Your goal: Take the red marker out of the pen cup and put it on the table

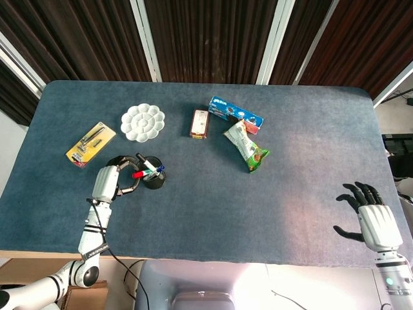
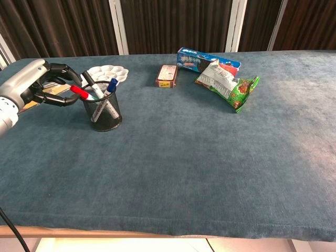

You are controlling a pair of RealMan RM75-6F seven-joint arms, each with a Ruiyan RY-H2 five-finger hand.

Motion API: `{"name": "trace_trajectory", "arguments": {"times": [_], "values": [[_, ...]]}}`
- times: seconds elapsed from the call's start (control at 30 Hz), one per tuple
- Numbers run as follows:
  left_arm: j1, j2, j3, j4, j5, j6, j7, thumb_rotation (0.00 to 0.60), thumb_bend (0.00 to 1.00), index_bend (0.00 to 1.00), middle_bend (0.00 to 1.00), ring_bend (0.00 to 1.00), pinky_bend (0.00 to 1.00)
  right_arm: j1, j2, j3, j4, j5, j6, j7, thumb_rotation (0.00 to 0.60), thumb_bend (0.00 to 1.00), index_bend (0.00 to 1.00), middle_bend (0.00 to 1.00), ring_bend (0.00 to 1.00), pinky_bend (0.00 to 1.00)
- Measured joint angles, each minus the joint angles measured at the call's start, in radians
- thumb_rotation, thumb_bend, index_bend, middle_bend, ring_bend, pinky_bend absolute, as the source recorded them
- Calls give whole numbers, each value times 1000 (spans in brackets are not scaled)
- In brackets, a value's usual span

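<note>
Pen cup [image 2: 105, 111] stands on the bench [image 1: 271, 200], holding the red marker [image 2: 80, 92] plus black, white and blue markers. Left hand [image 2: 39, 84] fingers curl around the red tip; contact unclear. Right hand [image 1: 373, 219] spread, holding nothing.

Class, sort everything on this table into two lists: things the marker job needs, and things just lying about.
Needed: red marker; pen cup; table; left hand, fingers around the marker's cap end.

Lying about: paint palette; nail clipper card; small red box; blue biscuit box; green snack bag; right hand, idle.
</note>
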Motion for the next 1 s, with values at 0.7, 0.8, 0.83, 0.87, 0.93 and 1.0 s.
{"name": "trace_trajectory", "arguments": {"times": [0.7, 0.8, 0.83, 0.87, 0.93, 1.0], "values": [[-1, 4, 2, -7, 5, 29, -18, 600, 337, 706, 455, 322, 247, 0, 0, -1, 3, -3, 1, 10, 600, 153, 479, 287, 141, 229], [1, 10, 4, -18, 10, 36, -16, 600, 336, 706, 483, 342, 259, 0, 0, -1, 3, -4, 1, 11, 600, 152, 479, 287, 141, 229], [1, 13, 5, -23, 13, 39, -15, 600, 336, 706, 497, 353, 270, 0, 0, -1, 3, -3, 1, 11, 600, 152, 479, 286, 141, 229], [2, 17, 6, -31, 17, 44, -12, 600, 336, 706, 515, 368, 287, 0, 0, 0, 3, -3, 1, 11, 600, 152, 479, 286, 141, 229], [5, 27, 10, -45, 24, 52, -7, 600, 336, 704, 557, 398, 315, 0, 0, 0, 3, -3, 1, 12, 600, 152, 479, 287, 141, 229], [10, 42, 14, -65, 35, 65, 1, 600, 336, 704, 608, 435, 324, 0, 0, -1, 3, -4, 1, 13, 600, 152, 479, 287, 141, 229]]}}
